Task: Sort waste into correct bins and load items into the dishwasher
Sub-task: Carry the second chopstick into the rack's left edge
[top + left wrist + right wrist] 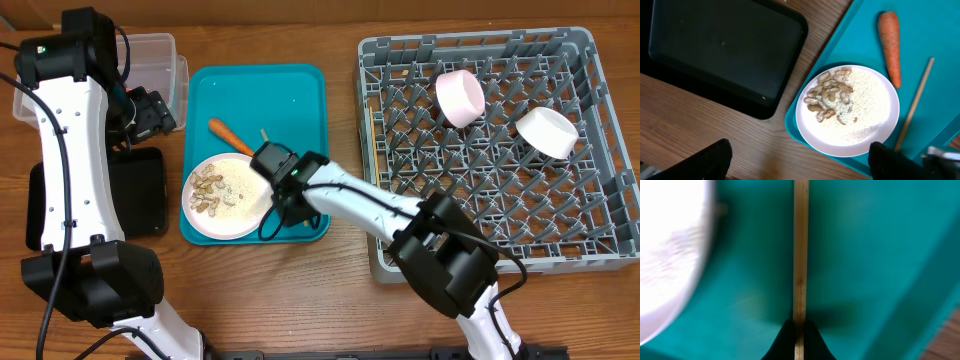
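Observation:
A round white plate (222,198) with beige nut shells (207,190) and crumbs sits on the teal tray (290,95), beside an orange carrot (229,137). The left wrist view shows the plate (865,130), shells (830,95) and carrot (889,45). My right gripper (272,168) (800,330) is shut on a wooden chopstick (801,255), which also shows in the left wrist view (914,102). My left gripper (800,162) is open and empty above the table's wood, near the plate. A pink bowl (459,98) and a white cup (546,132) sit in the grey dish rack (400,60).
The black tray (140,190) (720,47) lies left of the teal tray. The clear tub (160,62) stands at the back left, partly behind my left arm. No wrapper or tissue shows.

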